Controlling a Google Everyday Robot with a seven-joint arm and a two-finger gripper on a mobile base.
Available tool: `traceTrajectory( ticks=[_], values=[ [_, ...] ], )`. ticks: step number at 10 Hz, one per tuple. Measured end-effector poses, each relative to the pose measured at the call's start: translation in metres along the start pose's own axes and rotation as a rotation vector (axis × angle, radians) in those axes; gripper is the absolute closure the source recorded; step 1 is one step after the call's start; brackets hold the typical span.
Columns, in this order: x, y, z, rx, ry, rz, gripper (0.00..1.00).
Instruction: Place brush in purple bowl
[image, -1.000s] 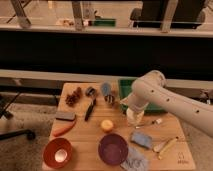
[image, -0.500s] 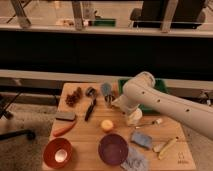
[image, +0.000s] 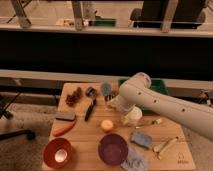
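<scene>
The brush (image: 90, 108) is slim and black. It lies on the wooden table (image: 85, 137) left of centre, with its dark head pointing to the back. The purple bowl (image: 113, 149) stands at the front centre with nothing in it. My gripper (image: 112, 102) is at the end of the white arm, well above the table. It is just right of the brush and behind the bowl. Nothing shows in the gripper.
An orange-red bowl (image: 57, 152) stands front left. A grey block (image: 65, 116) and an orange piece (image: 64, 129) lie left. An orange ball (image: 106, 125), a white cup (image: 133, 116), a blue sponge (image: 141, 139) and a yellow-handled tool (image: 166, 146) lie centre to right. A green tray (image: 155, 86) stands at the back.
The arm has shifted slightly left, bringing the gripper a little closer to the brush. The objects have not moved.
</scene>
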Motion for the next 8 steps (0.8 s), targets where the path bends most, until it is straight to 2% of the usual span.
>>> traceTrajectory(
  ticks=[4, 8],
  values=[
    [-0.013, -0.010, 0.013, 0.003, -0.006, -0.030, 0.20],
    [-0.035, -0.027, 0.029, 0.008, 0.000, -0.079, 0.20]
  ],
)
